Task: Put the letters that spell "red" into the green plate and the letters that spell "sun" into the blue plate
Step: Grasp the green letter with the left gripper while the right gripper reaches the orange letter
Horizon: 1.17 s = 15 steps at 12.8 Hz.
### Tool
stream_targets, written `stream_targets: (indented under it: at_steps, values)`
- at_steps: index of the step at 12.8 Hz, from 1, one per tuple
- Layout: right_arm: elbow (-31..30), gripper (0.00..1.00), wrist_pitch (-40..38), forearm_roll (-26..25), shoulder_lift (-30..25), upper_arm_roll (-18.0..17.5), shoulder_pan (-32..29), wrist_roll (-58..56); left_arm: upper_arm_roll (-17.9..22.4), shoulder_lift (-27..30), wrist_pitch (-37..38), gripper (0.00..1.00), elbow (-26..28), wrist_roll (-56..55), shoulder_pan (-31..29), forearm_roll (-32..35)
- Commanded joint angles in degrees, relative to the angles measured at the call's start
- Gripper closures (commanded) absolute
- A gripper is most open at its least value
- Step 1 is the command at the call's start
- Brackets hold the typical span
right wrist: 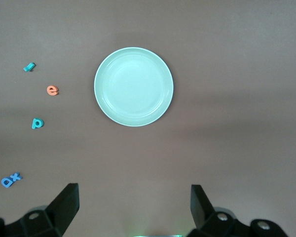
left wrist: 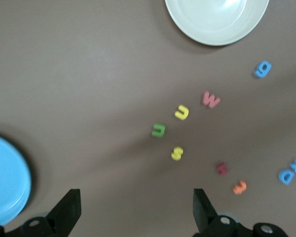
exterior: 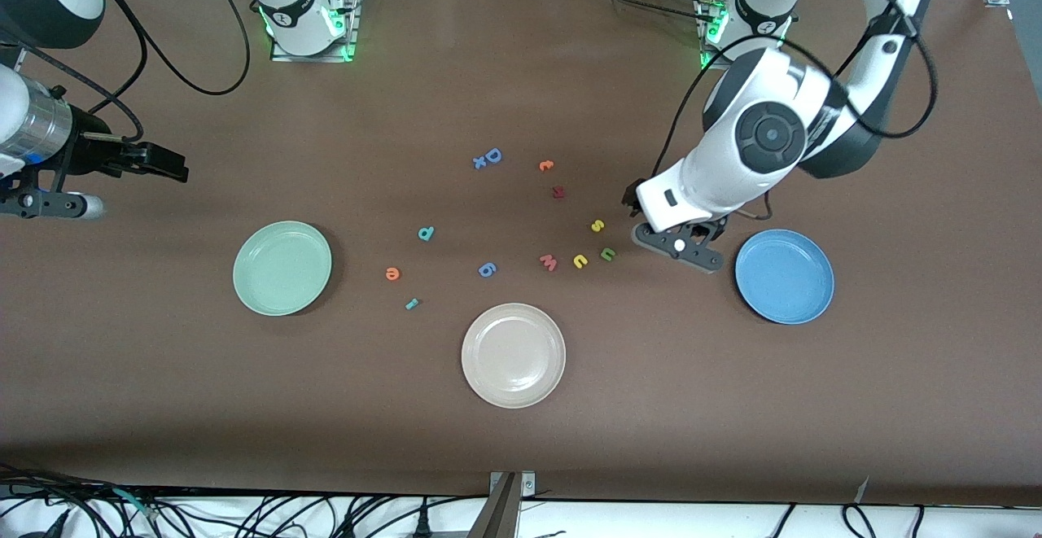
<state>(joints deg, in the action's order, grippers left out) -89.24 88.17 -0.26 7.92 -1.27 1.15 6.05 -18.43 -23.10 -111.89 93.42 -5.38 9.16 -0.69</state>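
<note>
My left tool (exterior: 680, 247): spread, holding nothing, high over the table (exterior: 521, 424) between the green u (exterior: 607, 254) and the blue plate (exterior: 784, 276).

My right tool (exterior: 163, 165): spread, holding nothing, waiting over the right arm's end of the table, above the ground near the green plate (exterior: 282, 267).

Green plate: nothing in it. Blue plate: nothing in it.

For "red", all on the table between the green plate and the beige plate (exterior: 513, 354):
- orange e (exterior: 392, 273)
- teal p-shape (exterior: 425, 234), farther from the front camera than the e
- small teal piece (exterior: 412, 303), nearest the front camera

For "sun", near the blue plate:
- yellow s (exterior: 597, 225)
- yellow u (exterior: 580, 260), just beside the green u

Other letters: pink w (exterior: 549, 262), blue g (exterior: 487, 269), dark red piece (exterior: 558, 192), orange piece (exterior: 545, 165), blue D and x (exterior: 488, 158).
</note>
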Motion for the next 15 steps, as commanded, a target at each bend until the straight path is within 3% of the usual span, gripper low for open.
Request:
stream_targets:
  at_steps: [1, 4, 6, 8, 15]
  values:
    - [1.4, 0.0, -1.0, 0.9, 0.9, 0.0, 0.5, 0.4, 0.1, -3.6, -5.5, 0.0, 0.3, -2.3, 2.2, 4.2]
    - [1.4, 0.0, -1.1, 1.0, 1.0, 0.0, 0.5, 0.1, 0.0, -7.2, -12.4, 0.0, 1.7, -9.5, 5.4, 7.2]
    - [1.4, 0.0, -1.1, 0.9, 1.3, -0.1, 0.5, 0.3, 0.2, -9.3, -16.0, 0.0, 2.5, -9.9, 6.7, 7.5]
    - [1.4, 0.0, -1.0, 1.1, 1.7, -0.1, 0.6, 0.2, 0.2, -10.3, -19.1, 0.0, 5.4, -10.3, 6.8, 11.9]
    - [1.4, 0.0, -0.2, 1.5, 3.1, -0.3, 2.8, 1.0, 0.2, -14.7, -20.8, 0.01, 6.3, -14.9, 7.0, 13.1]
